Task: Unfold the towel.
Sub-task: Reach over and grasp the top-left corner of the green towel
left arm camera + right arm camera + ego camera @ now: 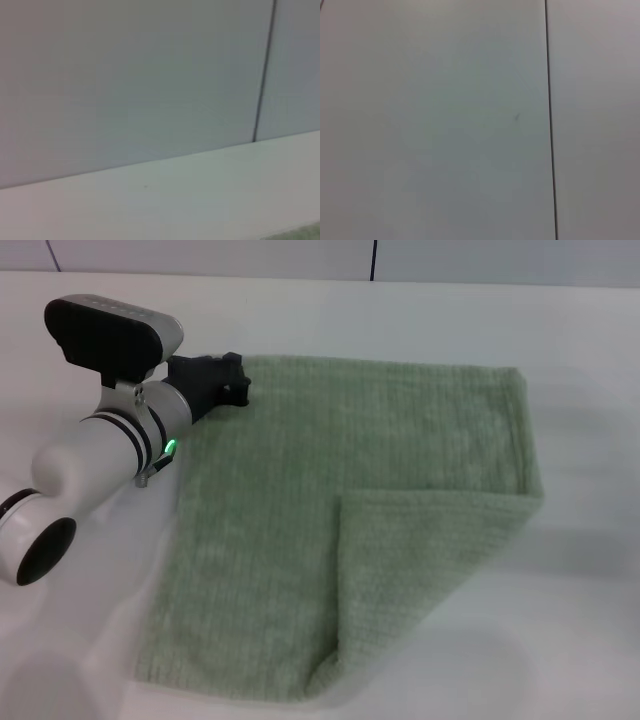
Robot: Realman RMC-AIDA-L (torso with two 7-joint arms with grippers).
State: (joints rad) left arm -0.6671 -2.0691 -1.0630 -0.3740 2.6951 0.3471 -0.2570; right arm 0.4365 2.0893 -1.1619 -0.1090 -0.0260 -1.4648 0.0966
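Observation:
The pale sage-green towel (330,500) lies flat on the white table (590,620) in the head view. Its near right corner is folded over onto the cloth as a triangular flap (410,570). My left gripper (232,380) sits at the towel's far left corner, at the cloth's edge; its black fingers are partly hidden by the wrist. A sliver of the towel shows in the left wrist view (295,234). My right gripper is out of view; its wrist view shows only a pale wall.
A pale wall with a dark vertical seam (374,260) stands behind the table's far edge. The seam also shows in the left wrist view (262,75) and the right wrist view (550,120).

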